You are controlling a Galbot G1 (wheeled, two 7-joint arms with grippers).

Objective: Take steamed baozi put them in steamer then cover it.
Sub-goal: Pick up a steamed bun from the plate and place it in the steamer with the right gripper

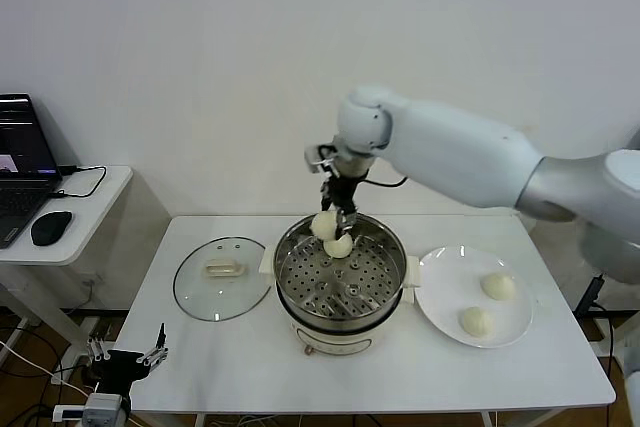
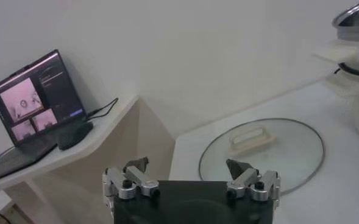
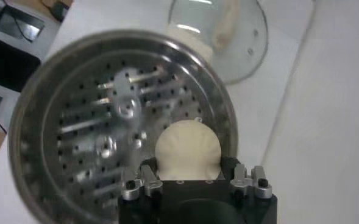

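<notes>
The steel steamer stands mid-table on its cream base, its perforated tray bare where it shows. My right gripper hangs over the far side of the steamer, shut on a baozi. Another round white shape sits right beside it at the far wall. Two baozi lie on the white plate to the right. The glass cover lies flat, left of the steamer. My left gripper is parked open, low off the table's front left corner.
A side table to the left carries a laptop and a black mouse. Cables trail on the floor below it. A white wall stands behind the table.
</notes>
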